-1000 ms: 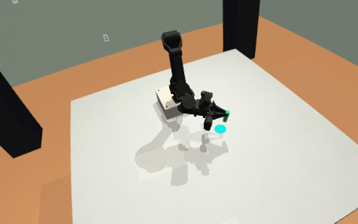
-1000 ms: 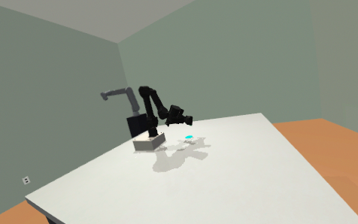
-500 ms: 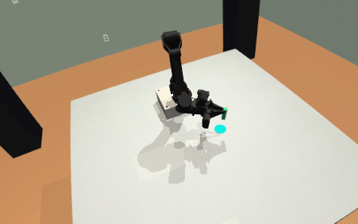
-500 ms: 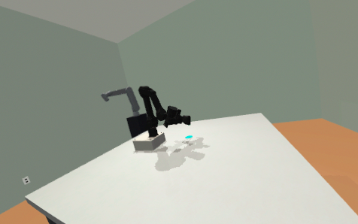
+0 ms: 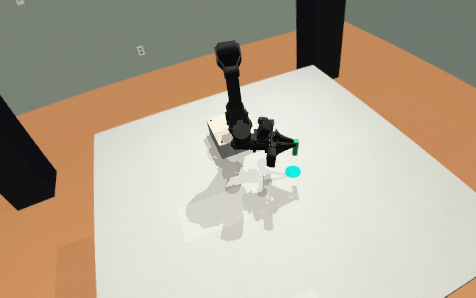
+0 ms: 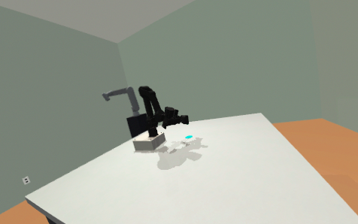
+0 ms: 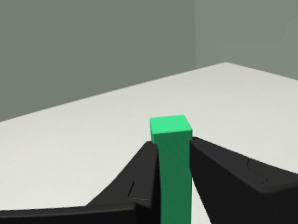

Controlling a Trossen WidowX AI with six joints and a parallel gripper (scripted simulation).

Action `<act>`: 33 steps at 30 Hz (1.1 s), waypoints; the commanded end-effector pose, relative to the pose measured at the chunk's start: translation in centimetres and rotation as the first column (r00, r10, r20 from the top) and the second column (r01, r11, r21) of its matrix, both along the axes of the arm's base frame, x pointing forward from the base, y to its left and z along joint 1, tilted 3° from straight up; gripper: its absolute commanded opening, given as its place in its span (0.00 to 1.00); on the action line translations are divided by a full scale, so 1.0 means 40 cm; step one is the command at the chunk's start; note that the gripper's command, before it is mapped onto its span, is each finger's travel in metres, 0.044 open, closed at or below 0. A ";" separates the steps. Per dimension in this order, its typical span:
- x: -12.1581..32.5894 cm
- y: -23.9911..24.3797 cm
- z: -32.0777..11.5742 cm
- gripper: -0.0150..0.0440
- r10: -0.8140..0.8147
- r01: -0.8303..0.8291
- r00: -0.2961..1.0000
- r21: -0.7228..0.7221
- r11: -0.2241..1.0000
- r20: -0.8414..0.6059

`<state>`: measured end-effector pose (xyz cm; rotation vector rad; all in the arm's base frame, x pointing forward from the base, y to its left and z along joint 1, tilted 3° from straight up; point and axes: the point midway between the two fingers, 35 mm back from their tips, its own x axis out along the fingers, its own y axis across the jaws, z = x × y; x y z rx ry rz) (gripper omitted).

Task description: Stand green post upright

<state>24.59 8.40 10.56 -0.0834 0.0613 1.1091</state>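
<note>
The green post [image 5: 296,148] [image 7: 175,175] is near upright in the top view, held in the air above the table. My gripper [image 5: 294,144] [image 7: 170,148] points roughly level and is shut on the post near its upper end, one finger on each side. The cyan circle [image 5: 293,171] [image 6: 189,137] lies flat on the table with nothing standing on it, below the post in the top and exterior views. The exact sideways offset between post and circle cannot be told. In the exterior view the post is hidden behind the arm; in the wrist view its lower end is out of frame.
My arm's base box [image 5: 227,150] [image 6: 144,144] stands on the white table [image 5: 375,200] [image 6: 226,180], behind and to the left of the circle in the top view. Arm shadows fall across the table. A grey arm [image 6: 132,99] stands beyond the table in the exterior view.
</note>
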 end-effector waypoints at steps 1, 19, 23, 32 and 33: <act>-0.015 0.000 0.001 0.29 0.012 -0.012 1.000 0.010 1.000 0.011; -0.037 -0.002 0.005 0.29 0.029 -0.029 0.999 0.021 0.999 0.041; -0.037 -0.002 0.005 0.29 0.029 -0.029 0.999 0.021 0.999 0.041; -0.029 -0.004 -0.015 0.29 0.030 -0.031 0.999 0.017 0.999 0.044; -0.028 -0.005 -0.019 0.29 0.031 -0.031 0.999 0.016 0.999 0.045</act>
